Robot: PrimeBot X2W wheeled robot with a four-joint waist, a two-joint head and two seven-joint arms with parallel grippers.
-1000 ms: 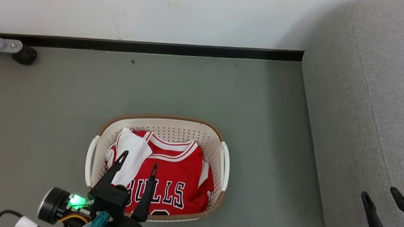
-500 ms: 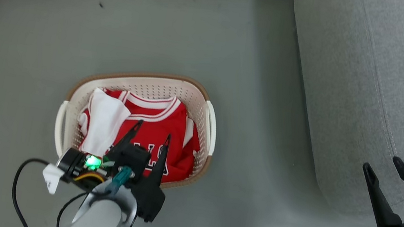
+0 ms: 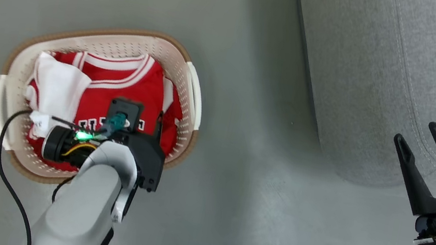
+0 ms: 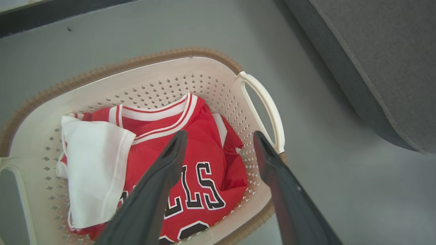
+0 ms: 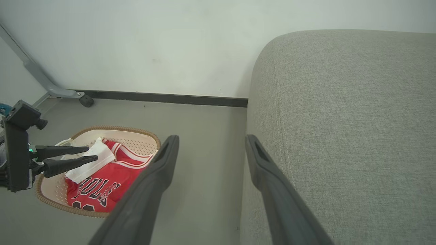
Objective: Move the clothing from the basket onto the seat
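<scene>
Left gripper (image 4: 218, 136): fingers spread wide, nothing between them, poised over the basket's contents; in the right wrist view the tips look clear of the cloth. Right gripper (image 3: 416, 133): also wide open and empty, held by the sofa's edge, well apart from the basket. A black cable (image 3: 4, 179) loops from the left wrist past the basket rim. Risk: it catches the rim or a handle on the lift. The clothing, a red Bulls jersey (image 4: 207, 143), lies crumpled in the basket with a white cloth part (image 4: 92, 160) folded over one side. Risk: a pinch at the lettering takes only the top layer, so the garment unfolds, trails and drags over the rim or floor. Risk: the fingers close on red alone and the white part, if separate (cannot tell), is left behind. Risk: driven too deep, the tips may jam in the perforated wall or bottom of the laundry basket (image 4: 163, 85). It looks light and could lift or tip with the fabric, more so if a fold snags the white handle (image 4: 265, 109). Beyond it, a strip of grey floor (image 3: 237, 166) separates the basket from the grey sofa (image 3: 390, 58). A weak hold, or a release too early, would drop the jersey on the floor or on the rounded edge, where it may slide off
</scene>
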